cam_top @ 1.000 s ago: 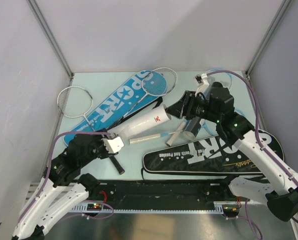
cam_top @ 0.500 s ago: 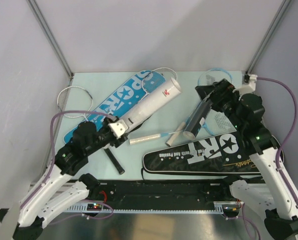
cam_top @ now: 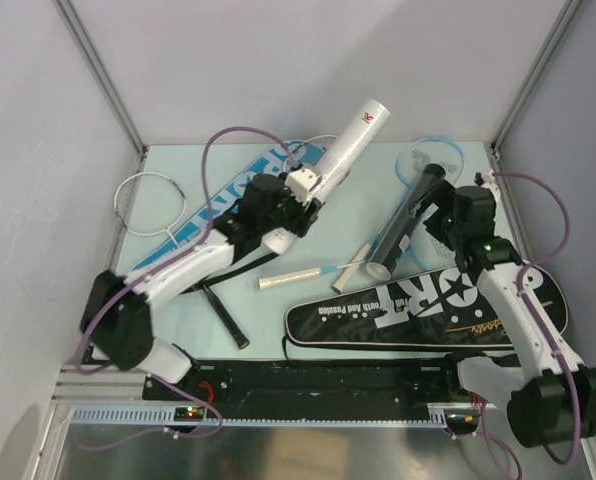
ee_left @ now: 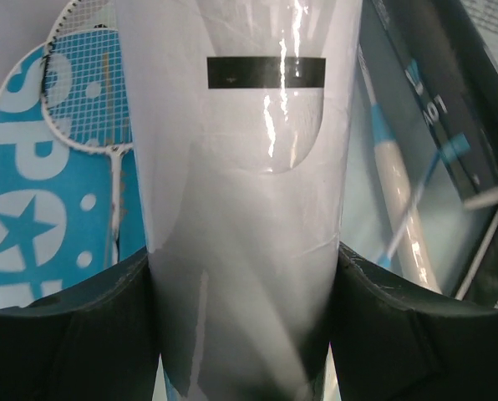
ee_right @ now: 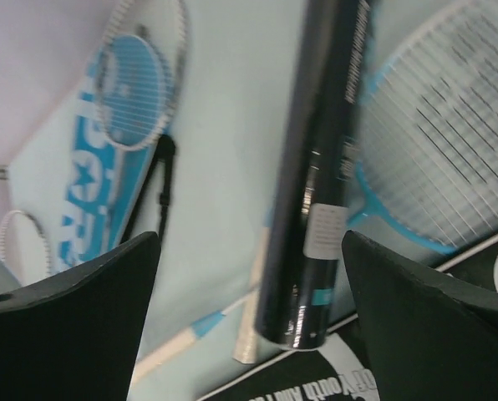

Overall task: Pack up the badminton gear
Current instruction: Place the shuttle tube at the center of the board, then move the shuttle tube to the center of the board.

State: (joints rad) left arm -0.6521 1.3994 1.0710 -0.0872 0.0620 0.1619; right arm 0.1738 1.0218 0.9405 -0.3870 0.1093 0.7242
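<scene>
My left gripper (cam_top: 303, 192) is shut on the lower end of the white tube (cam_top: 348, 145), which is lifted and tilts up toward the back wall. In the left wrist view the white tube (ee_left: 249, 209) fills the gap between both fingers (ee_left: 65, 334). The black tube (cam_top: 403, 225) lies on the table, across the light-blue racket (cam_top: 433, 150). My right gripper (cam_top: 436, 198) hangs open above its far end. From the right wrist, the black tube (ee_right: 316, 209) lies below the wide-spread fingers (ee_right: 73, 317), untouched.
The blue SPORT cover (cam_top: 218, 215) lies at the left, with a white racket (cam_top: 148, 200) beside it. Along the front right lies the black SPORT cover (cam_top: 428, 305). A racket handle (cam_top: 293, 278) and a black strap (cam_top: 223, 315) lie in the middle. Walls close in three sides.
My left arm has carried the white tube toward the back. My right gripper has opened wide, left the white tube and drawn back to the right.
</scene>
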